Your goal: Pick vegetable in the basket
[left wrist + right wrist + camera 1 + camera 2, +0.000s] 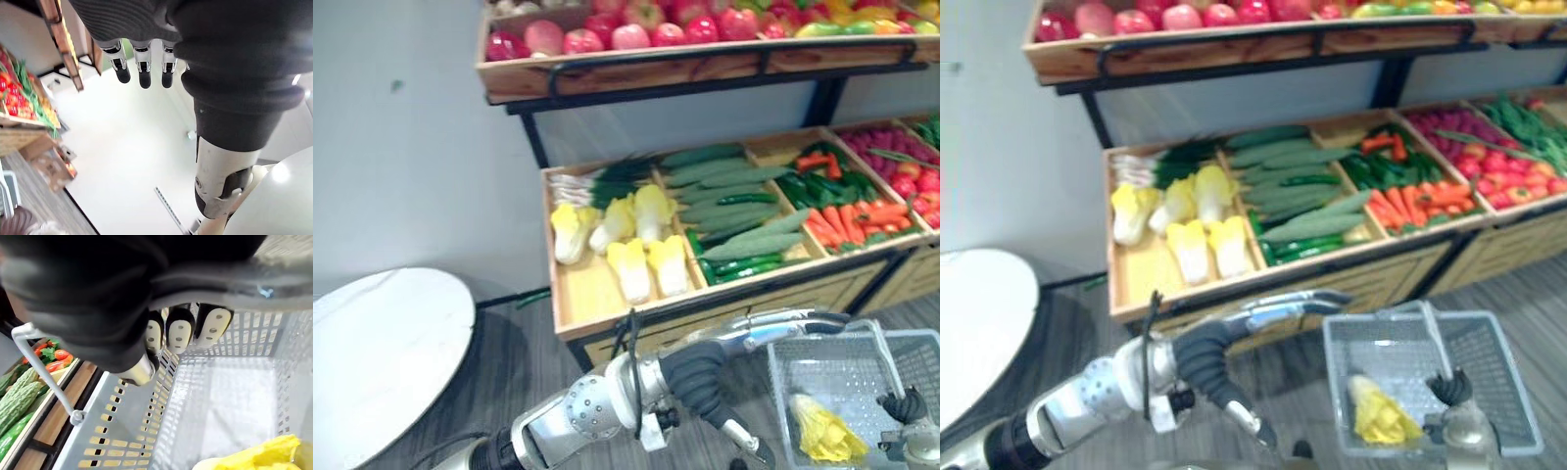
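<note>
A grey plastic basket point(781, 384) hangs at the lower right with one yellow napa cabbage point(826, 432) lying in it. My right hand point(905, 405) is shut on the basket's handle, its fingers point(182, 334) curled over the grey bar above the basket's wall point(146, 431). My left hand point(781, 321) reaches across in front of the stand with straight fingers point(142, 66); it is open and holds nothing, close to the basket's far left corner. More napa cabbages point(628, 238) lie in the stand's left bin.
The wooden stand point(607, 318) also holds bitter gourds and cucumbers point(734, 211), peppers and carrots point(847, 211), and red produce point(911, 171). A shelf of apples point(636, 37) hangs above. A white round table point(382, 352) stands at the left.
</note>
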